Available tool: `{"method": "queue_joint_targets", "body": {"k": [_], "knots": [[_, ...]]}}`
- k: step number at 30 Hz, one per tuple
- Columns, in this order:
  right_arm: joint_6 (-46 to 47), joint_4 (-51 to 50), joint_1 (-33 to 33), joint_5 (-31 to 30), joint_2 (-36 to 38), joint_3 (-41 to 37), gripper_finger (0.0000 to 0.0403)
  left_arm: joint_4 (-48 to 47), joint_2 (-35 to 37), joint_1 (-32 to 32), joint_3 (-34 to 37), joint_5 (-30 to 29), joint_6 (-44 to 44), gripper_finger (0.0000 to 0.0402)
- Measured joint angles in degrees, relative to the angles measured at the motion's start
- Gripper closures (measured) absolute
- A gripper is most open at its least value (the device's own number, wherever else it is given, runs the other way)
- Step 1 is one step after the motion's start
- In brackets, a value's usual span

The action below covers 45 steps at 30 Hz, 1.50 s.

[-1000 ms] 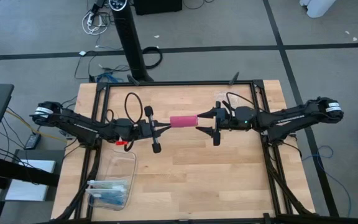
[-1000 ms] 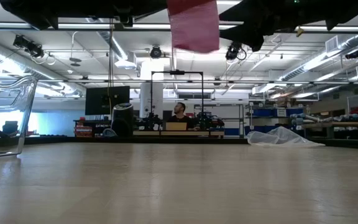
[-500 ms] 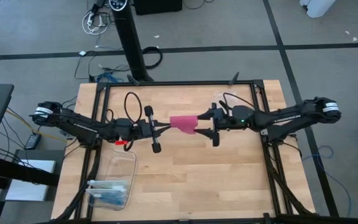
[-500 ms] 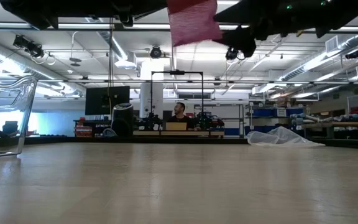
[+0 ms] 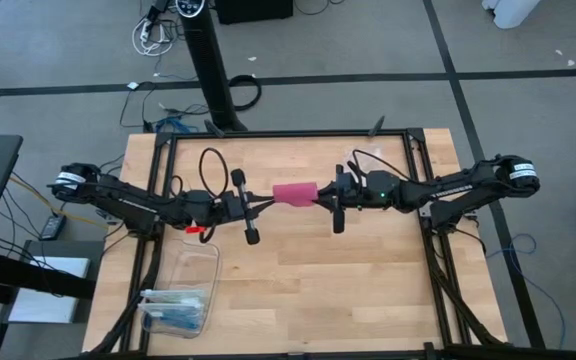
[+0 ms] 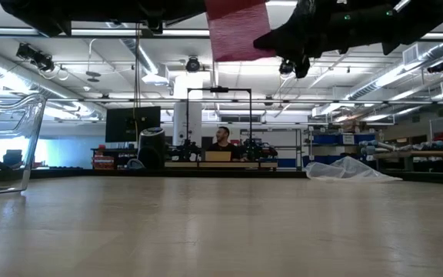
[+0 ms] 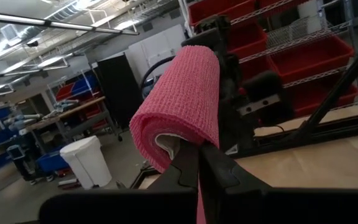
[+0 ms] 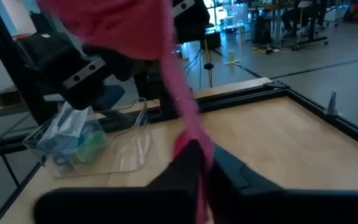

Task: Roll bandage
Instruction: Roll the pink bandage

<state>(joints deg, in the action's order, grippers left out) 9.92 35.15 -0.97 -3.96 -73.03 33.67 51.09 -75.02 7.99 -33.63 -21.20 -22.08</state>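
The magenta-pink bandage (image 5: 294, 192) is a short roll held level in the air above the table's middle, between my two grippers. My left gripper (image 5: 268, 199) is shut on its left end, and my right gripper (image 5: 320, 197) is shut at its right end. In the left wrist view the roll (image 7: 182, 99) stands just beyond my shut fingers, with the right arm dark behind it. In the right wrist view a loose strip (image 8: 180, 93) runs from the roll (image 8: 110, 25) to my fingers. The low view shows the bandage (image 6: 237, 31) high above the tabletop. My left gripper pinches the rim of the roll's left end (image 7: 182, 144) between its two fingers. The fingers come level from the table's left, along the roll. The roll is lifted clear and lies level. My right gripper pinches the bandage's loose strip (image 8: 185, 134) between its two fingers, coming level from the table's right. The strip rises from the fingers to the roll. It is clear of the table.
A clear plastic box (image 5: 183, 290) with blue contents stands at the table's near left, also seen in the low view as a clear box (image 6: 2, 138). A clear plastic bag (image 6: 348, 169) lies toward the far side. A black frame (image 5: 418, 135) edges the wooden table.
My right gripper stood open just right of the roll, has gone toward the table's left onto the roll's right end, and has shut there. The roll's loose strip swung out toward the table's near side for a moment, and the roll stayed level. My left gripper has kept its hold.
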Motion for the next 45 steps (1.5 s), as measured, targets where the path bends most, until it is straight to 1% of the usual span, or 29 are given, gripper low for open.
{"method": "queue_joint_targets", "body": {"k": [1,6,11,14,20,27,32,34,35,39,45], "knots": [[-0.18,-0.02,0.00,0.04,0.00,0.00,0.0394,0.00,-0.02,0.00,0.00,-0.40,-0.04,0.0400],[0.81,-0.36,0.21,1.27,0.00,0.00,0.0382,-0.11,-0.02,-0.46,0.00,-3.59,-0.35,0.0399],[2.06,-0.23,1.99,2.70,0.00,0.00,0.0399,-2.35,-0.02,-1.96,0.00,-4.22,-0.37,0.0400],[3.08,0.04,3.20,3.35,0.00,0.00,0.0395,-3.84,-0.11,-2.49,0.00,-6.05,-0.37,0.0400],[4.19,3.65,4.26,4.23,0.13,0.00,0.0400,-5.95,-0.39,-2.67,0.00,-7.60,-1.68,0.0400],[8.16,9.11,2.95,4.04,1.14,0.00,0.0398,-8.87,-0.42,-2.11,0.00,-8.95,-1.68,0.0400],[11.66,10.89,1.28,4.21,1.14,0.00,0.0395,-8.07,-1.26,-1.51,0.01,-9.19,-1.64,0.0400],[12.56,10.91,1.12,4.48,1.14,-0.02,0.0382,-6.54,-2.22,-1.54,0.02,-9.29,-1.70,0.0400],[12.60,10.97,1.11,5.53,1.16,-0.02,0.0373,-5.73,-2.61,-1.55,0.02,-9.43,-1.77,0.0400],[13.66,8.96,1.71,9.51,1.18,-0.02,0.0325,-0.99,-3.43,-1.51,0.08,-9.39,-3.91,0.0400],[11.92,1.16,2.75,8.95,1.29,-0.02,0.0246,2.13,-3.23,-1.11,0.11,-9.39,-7.40,0.0400]]}}
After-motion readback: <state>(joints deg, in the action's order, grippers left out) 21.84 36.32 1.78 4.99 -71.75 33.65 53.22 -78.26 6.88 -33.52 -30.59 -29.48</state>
